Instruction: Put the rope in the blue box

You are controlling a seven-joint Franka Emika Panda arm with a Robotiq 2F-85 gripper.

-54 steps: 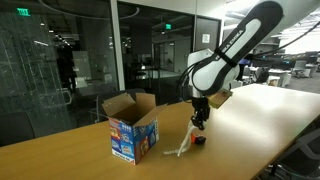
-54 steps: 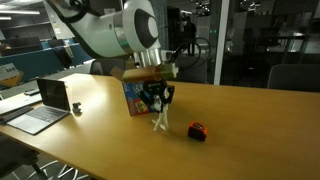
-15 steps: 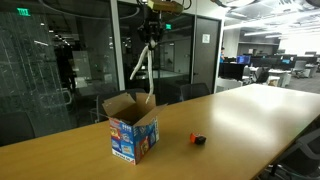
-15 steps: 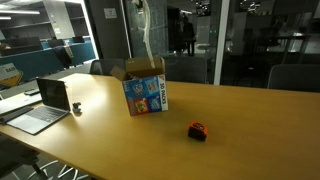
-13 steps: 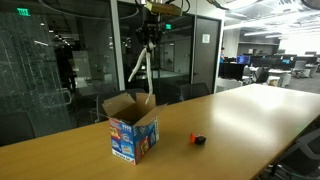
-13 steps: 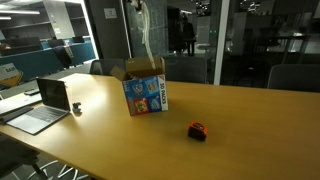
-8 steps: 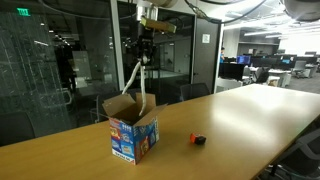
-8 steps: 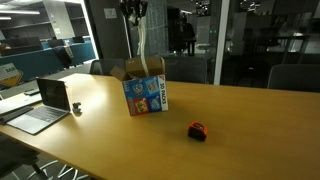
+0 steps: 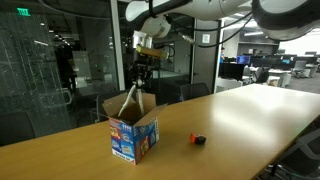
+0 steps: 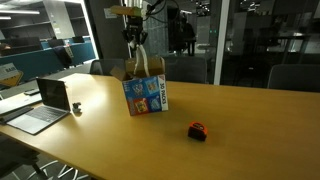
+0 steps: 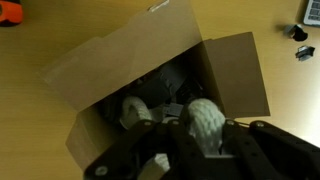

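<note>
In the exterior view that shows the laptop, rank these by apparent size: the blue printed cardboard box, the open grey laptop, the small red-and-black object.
1. The open grey laptop and the blue printed cardboard box look about alike. The laptop sits nearer the camera, so I leave them unranked.
2. The small red-and-black object is clearly smallest.

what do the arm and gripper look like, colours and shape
The arm is glossy white, built of rounded tubular links with dark bands at the joints. A tan block sits at the wrist, above a compact black gripper.
</note>
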